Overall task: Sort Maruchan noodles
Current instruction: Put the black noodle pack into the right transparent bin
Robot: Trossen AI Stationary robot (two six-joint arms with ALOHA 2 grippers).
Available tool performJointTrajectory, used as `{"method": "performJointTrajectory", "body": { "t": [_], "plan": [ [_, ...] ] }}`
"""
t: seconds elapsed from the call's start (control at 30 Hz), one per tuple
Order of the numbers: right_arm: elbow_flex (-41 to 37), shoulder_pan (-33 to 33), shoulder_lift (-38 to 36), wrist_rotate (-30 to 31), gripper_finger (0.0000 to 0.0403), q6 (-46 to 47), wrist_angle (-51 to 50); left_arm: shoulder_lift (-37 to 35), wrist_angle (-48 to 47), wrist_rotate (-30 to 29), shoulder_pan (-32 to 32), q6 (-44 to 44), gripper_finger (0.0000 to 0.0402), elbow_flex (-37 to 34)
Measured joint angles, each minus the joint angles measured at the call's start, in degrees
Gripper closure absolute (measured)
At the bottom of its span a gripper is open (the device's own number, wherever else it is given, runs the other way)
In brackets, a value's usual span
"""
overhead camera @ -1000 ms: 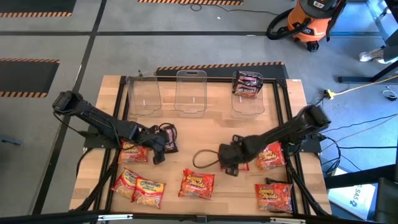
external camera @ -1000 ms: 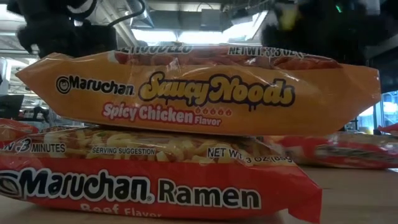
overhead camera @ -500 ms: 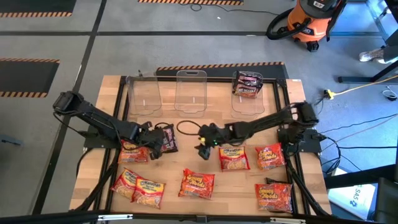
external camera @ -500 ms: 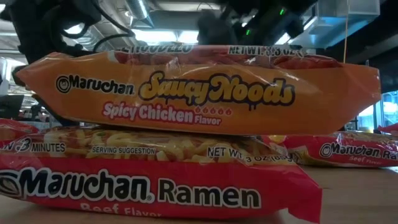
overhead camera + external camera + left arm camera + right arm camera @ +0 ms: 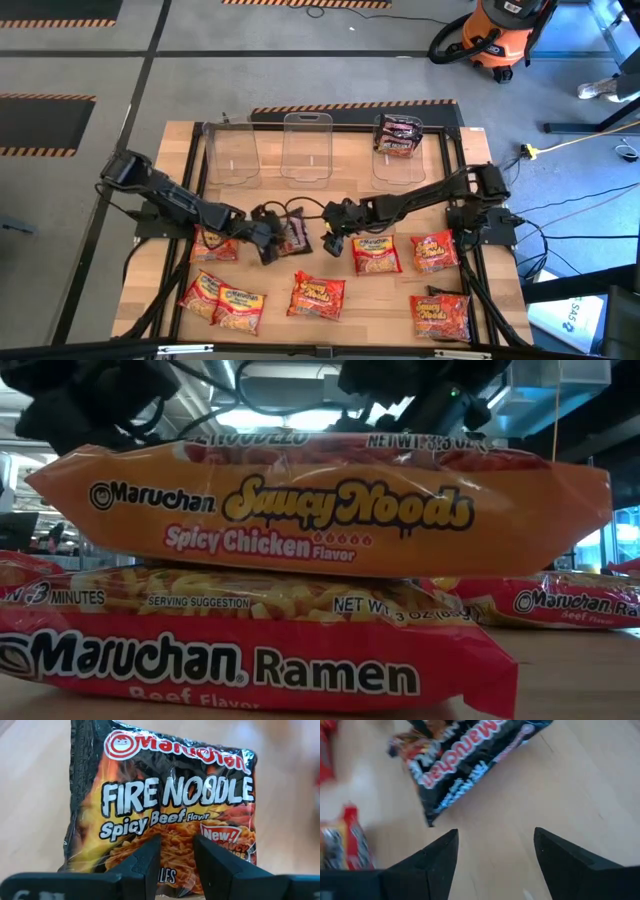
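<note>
Left gripper (image 5: 268,243): over mid-table, clamped on the lower edge of a black Fire Noodle packet (image 5: 165,815); fingers (image 5: 145,862) set narrow, pinching the wrapper between them; packet stretches away ahead of the fingertips, label upright to the wrist camera.
Right gripper (image 5: 333,243): just beside the left one, to its right from above; fingers (image 5: 437,857) spread wide, nothing between them; bare wood under the gap.
Black packet seen from right wrist (image 5: 465,760): ahead of the open fingers, apart from them, tilted; same packet from above (image 5: 295,232) sits between the two grippers.
Orange-red packets: one (image 5: 376,254) just right of the right gripper; another (image 5: 434,251) farther right; one (image 5: 318,296) below both grippers toward the near edge; one (image 5: 212,243) under the left arm.
Clear bins (image 5: 307,148): three in a row at the far edge, well apart from both grippers; rightmost bin (image 5: 397,165) contains a dark packet (image 5: 398,133).
Low camera: Saucy Noods packet (image 5: 320,510) stacked on a red Ramen packet (image 5: 250,650), filling the view.
</note>
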Motion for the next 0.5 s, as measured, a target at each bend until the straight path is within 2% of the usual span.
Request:
{"method": "performJointTrajectory", "body": {
  "t": [0.13,0.23,0.37,0.5],
  "plan": [
    [0.0,0.0,-1.7,2.0,0.0162,-0.7,-2.9,4.3,11.5,-1.4,0.6,-0.7,0.0289,-0.1],
    [0.0,0.0,-2.5,1.9,0.0162,-0.7,-3.1,5.8,15.7,-1.1,1.7,-0.9,0.0289,0.1],
    [0.0,0.0,-3.0,1.5,0.0162,-0.5,-2.1,3.9,15.7,2.1,2.1,-0.8,0.0289,1.3],
    [0.0,0.0,-2.2,1.1,0.0161,1.3,0.6,-1.5,12.6,4.6,1.3,0.6,0.0289,1.5]
  ]
}}
